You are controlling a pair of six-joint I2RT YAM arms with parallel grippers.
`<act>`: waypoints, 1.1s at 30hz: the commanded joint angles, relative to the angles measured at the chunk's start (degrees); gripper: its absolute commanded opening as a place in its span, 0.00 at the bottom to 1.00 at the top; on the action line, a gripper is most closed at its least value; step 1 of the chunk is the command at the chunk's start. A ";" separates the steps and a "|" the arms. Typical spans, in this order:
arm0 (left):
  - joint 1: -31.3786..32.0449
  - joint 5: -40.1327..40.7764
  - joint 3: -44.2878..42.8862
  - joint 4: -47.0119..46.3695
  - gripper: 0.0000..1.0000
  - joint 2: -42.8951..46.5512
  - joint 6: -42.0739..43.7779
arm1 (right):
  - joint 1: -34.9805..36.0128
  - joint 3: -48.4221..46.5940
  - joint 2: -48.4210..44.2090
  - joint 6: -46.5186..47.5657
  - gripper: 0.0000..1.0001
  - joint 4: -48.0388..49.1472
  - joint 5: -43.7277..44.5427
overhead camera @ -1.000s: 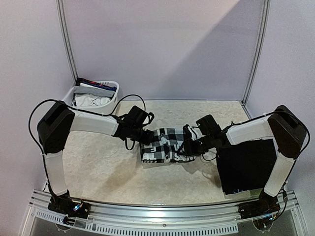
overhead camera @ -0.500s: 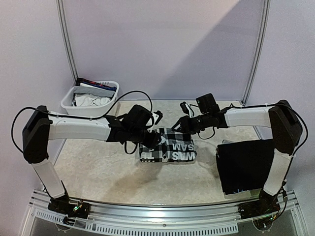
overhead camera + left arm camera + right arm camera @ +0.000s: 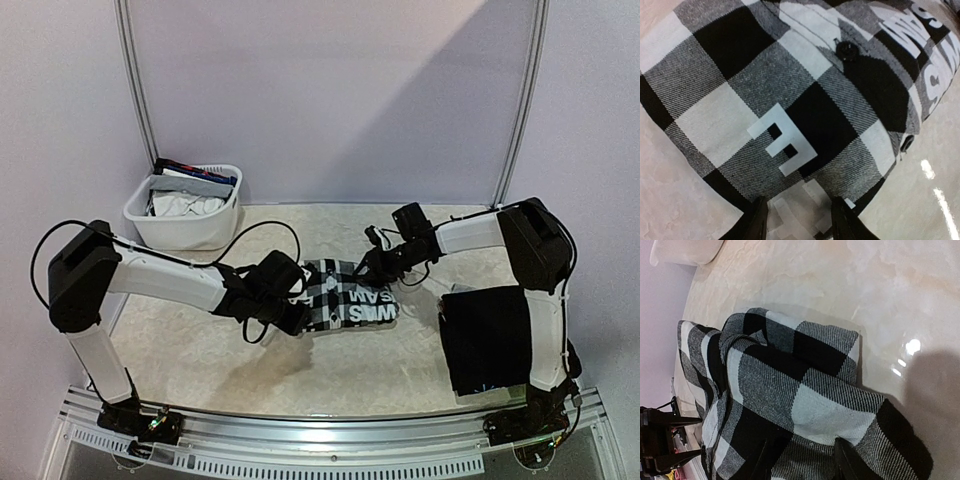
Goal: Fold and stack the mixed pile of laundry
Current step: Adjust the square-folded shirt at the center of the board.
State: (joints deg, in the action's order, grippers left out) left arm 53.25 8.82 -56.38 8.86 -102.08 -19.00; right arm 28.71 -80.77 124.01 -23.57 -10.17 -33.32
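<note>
One white basket [image 3: 190, 238] stands at the far left corner of the table [image 3: 200, 345], well apart from both arms; it holds loose clothes [image 3: 185, 203], white and grey on top, with a dark blue piece and a thin red strip along the far rim. No label shows on the basket. At the table's middle lies the shirt [image 3: 345, 297], black-and-white checkered and folded into a flat rectangle. White block letters [image 3: 372, 295] run in two rows across its right part: the upper row gives S, A, M, and the lower row cannot be read with certainty. The left wrist view adds a dark button [image 3: 845, 48] and a white angular mark [image 3: 782, 142] printed on the checks. The left gripper [image 3: 297, 318] sits low at the shirt's near left corner. In its own view the fingers [image 3: 759, 220] stand apart with that corner reaching in between them, but whether they pinch the cloth cannot be told. The right gripper [image 3: 372, 266] meets the shirt's far right edge. Its fingers [image 3: 844, 460] are likewise parted over the bunched checkered cloth, and a grasp can be neither confirmed nor ruled out. A black garment [image 3: 488, 340], folded flat, lies at the near right, beside the right arm's upright link and apart from the shirt.
</note>
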 commanded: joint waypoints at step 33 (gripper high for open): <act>17.39 36.78 -2.80 5.65 0.81 8.05 23.99 | -0.60 16.24 -32.20 1.87 0.47 -8.41 14.70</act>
State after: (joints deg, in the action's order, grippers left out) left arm 66.02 32.60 -54.92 12.45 -91.59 -5.82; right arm 28.42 -68.97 97.49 -19.49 -18.37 -25.87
